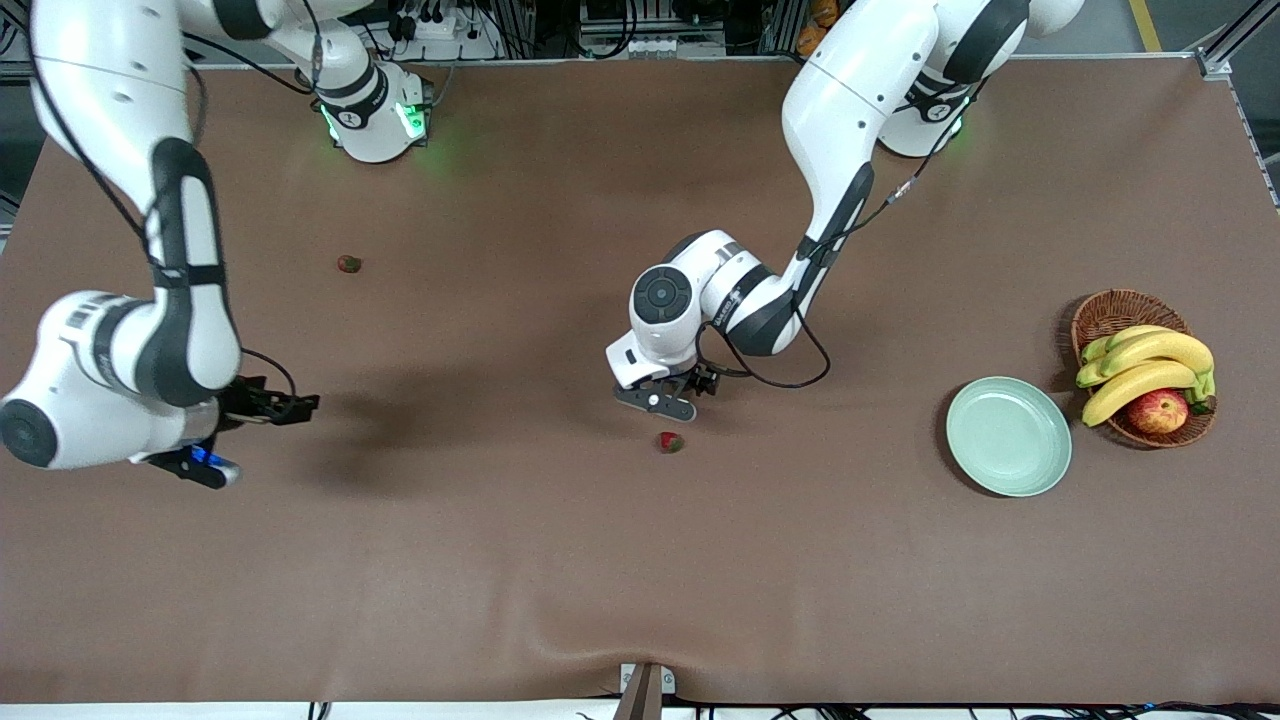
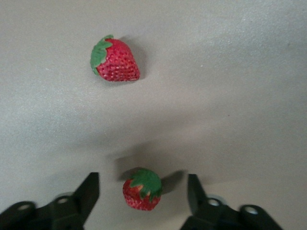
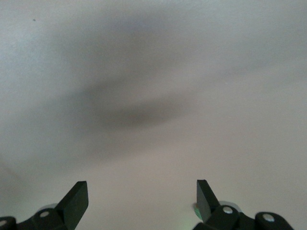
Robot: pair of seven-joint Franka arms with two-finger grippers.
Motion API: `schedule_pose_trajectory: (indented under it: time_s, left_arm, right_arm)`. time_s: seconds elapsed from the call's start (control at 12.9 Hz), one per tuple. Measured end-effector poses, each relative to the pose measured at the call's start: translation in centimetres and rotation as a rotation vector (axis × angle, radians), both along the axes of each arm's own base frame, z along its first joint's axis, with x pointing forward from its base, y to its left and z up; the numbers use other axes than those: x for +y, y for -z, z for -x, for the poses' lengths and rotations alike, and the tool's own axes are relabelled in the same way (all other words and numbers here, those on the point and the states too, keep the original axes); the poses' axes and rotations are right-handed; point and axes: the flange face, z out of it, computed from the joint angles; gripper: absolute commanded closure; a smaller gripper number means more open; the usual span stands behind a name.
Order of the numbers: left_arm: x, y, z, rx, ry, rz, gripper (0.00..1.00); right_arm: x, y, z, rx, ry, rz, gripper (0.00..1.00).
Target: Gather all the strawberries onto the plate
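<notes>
Left gripper is hovering over the table mid-span, fingers spread wide around one strawberry; another strawberry is lying just beside. Light, probably slippery: pinch across the red body. Plate is sitting empty by the basket. Right gripper is moving, fingers apart.

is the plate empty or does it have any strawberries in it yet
Empty. The mint-green plate shows only its bare glossy surface; two strawberries visible in the front view lie on the table.
</notes>
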Motion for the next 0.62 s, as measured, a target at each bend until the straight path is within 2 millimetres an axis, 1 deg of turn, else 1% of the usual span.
schedule_pose_trajectory:
  time_s: [0.08, 0.16, 0.23, 0.31, 0.47, 0.54, 0.62]
  left_arm:
    - [0.0, 0.0, 0.0, 0.000, -0.007, -0.001, 0.88]
    - [0.0, 0.1, 0.0, -0.001, -0.027, -0.001, 1.00]
    - [0.0, 0.1, 0.0, -0.001, -0.040, -0.002, 1.00]
    - [0.1, 0.1, 0.0, -0.003, -0.046, -0.003, 1.00]
    - [0.1, 0.0, -0.1, -0.004, -0.057, -0.003, 1.00]
    - [0.4, -0.3, -0.4, -0.008, -0.069, -0.004, 1.00]
    - [1.3, -1.4, -1.6, -0.014, -0.103, -0.011, 1.00]
  right_arm:
    - [-1.0, -1.5, 0.6, -0.020, -0.007, -0.011, 0.00]
    - [-1.6, -2.5, 1.5, -0.051, -0.006, -0.014, 0.00]
    - [-1.7, -2.7, 2.7, -0.092, -0.006, -0.006, 0.00]
    - [-1.2, -2.2, 4.4, -0.133, -0.020, 0.013, 0.00]
    - [0.6, -0.3, 8.6, -0.182, -0.061, 0.039, 0.00]
    - [1.1, 0.6, 10.9, -0.195, -0.071, 0.045, 0.00]
    - [1.2, 1.4, 12.9, -0.201, -0.070, 0.048, 0.00]
